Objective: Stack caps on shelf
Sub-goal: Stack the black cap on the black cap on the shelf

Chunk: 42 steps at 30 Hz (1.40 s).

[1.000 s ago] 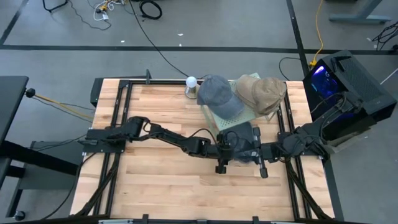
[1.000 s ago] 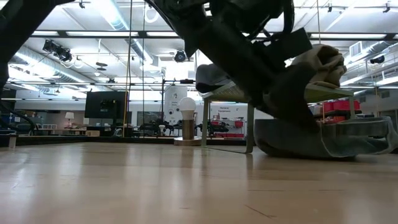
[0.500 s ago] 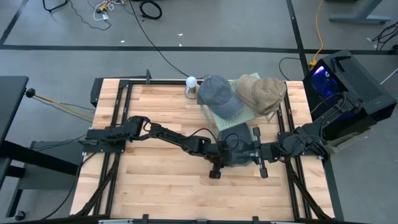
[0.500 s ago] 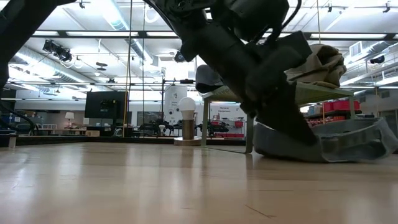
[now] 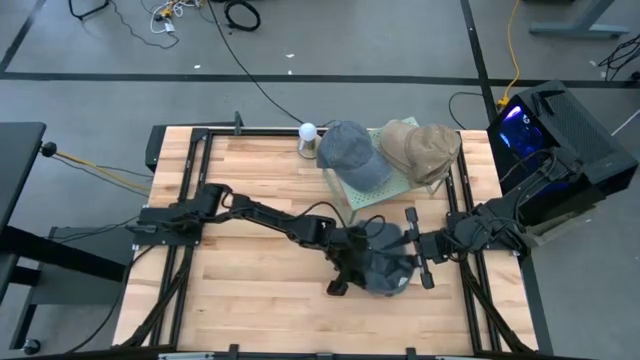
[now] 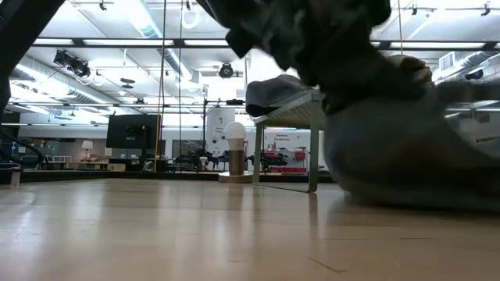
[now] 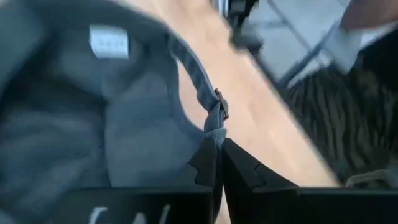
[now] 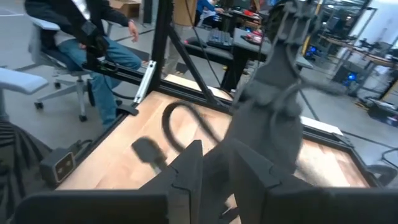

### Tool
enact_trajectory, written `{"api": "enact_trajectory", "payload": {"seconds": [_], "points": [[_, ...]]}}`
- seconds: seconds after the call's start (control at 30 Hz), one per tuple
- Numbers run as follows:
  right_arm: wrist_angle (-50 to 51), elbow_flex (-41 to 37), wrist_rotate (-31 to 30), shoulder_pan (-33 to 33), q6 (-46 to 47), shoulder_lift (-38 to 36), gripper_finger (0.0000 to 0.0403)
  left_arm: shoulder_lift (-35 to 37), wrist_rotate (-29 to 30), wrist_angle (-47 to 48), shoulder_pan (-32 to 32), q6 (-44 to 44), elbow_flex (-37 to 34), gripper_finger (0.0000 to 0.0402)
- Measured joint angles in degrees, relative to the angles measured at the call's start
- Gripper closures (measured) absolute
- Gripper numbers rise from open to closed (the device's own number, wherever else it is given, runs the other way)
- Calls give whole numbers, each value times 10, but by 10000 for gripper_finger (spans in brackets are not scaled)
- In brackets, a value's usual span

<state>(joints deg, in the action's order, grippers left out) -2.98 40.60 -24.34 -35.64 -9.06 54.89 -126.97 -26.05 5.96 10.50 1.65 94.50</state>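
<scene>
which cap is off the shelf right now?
The blue-grey fabric cap on the wooden table, pinched by the left gripper. The other blue-grey cap and tan caps sit on the green shelf.

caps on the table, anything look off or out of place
One blue-grey cap is off the shelf, down on the table and gripped by the left gripper. The blue cap and tan caps sit untidily on the shelf.

Robotics lab: ceiling strip lights (image 6: 144, 17), workbenches.
</scene>
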Motion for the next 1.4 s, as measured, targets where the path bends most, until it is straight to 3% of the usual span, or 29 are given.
{"api": "enact_trajectory", "payload": {"seconds": [0.1,0.23,0.33,0.7,1.17,1.27,1.4], "points": [[1,0,9,0,3,0,321,20,24,4,5,10,0,393],[1,0,13,0,11,0,321,49,123,22,25,-7,0,393],[1,0,13,0,11,0,321,71,166,36,41,-25,0,392],[-7,0,13,0,11,1,321,103,171,88,85,-33,-4,388],[-9,0,13,0,12,4,321,184,397,261,122,27,-5,390],[-10,0,13,0,11,4,321,209,440,251,133,52,-36,392],[-11,0,13,0,13,4,321,264,499,197,149,109,-134,392]]}}
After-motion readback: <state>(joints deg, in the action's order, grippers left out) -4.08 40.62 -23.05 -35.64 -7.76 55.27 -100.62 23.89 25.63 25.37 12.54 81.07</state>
